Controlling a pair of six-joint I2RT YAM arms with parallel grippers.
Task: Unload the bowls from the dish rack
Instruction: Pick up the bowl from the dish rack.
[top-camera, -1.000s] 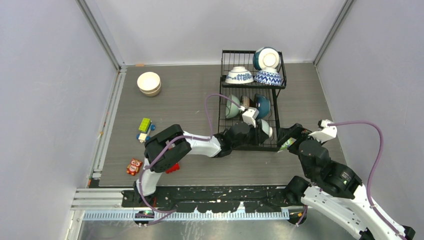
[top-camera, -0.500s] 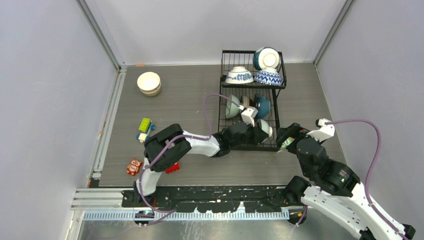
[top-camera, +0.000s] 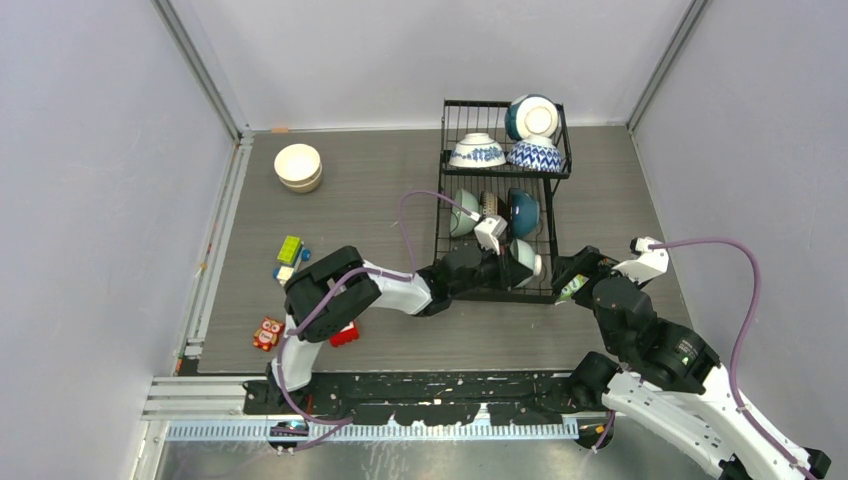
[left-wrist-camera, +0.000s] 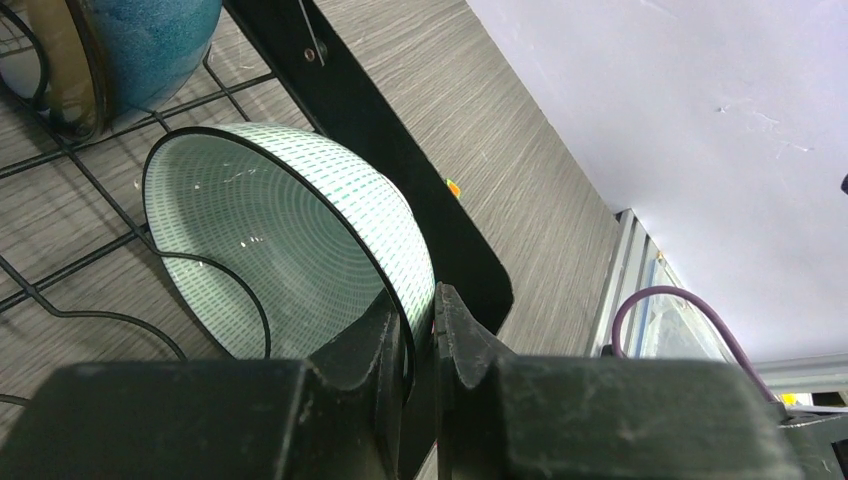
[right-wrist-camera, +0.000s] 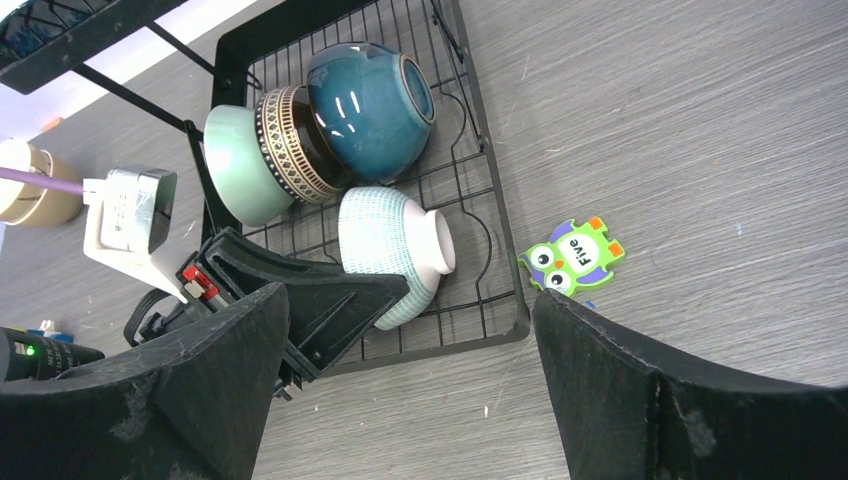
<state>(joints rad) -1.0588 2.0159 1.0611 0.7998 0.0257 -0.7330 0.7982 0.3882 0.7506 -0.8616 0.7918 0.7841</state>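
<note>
Two fingers of the left gripper (left-wrist-camera: 418, 320) pinch the rim of the dashed bowl (left-wrist-camera: 280, 250), one inside the wall and one outside. They are nearly shut, with only the ceramic between them. That bowl lies on its side in the lower tier of the rack (top-camera: 480, 101), at its near right corner, foot toward the rack's right frame.

Behind it in the same tier, three more stand on edge in a row: a pale green bowl (right-wrist-camera: 235, 165), a brown bowl (right-wrist-camera: 290, 145) and a teal bowl (right-wrist-camera: 370, 100). Three top bowls (top-camera: 478, 152) sit in the rack's raised basket. Cream bowls (top-camera: 298, 166) are stacked well left of the rack. The right gripper (top-camera: 572, 283) hangs wide open and empty just right of the rack, near an owl toy (right-wrist-camera: 572, 256).

The step in hand looks like settling the dashed bowl in the rack. The next move likely calls for a small shift within the lower tier. The pinch should be firm, since a rim grip lets a bowl swing.
</note>
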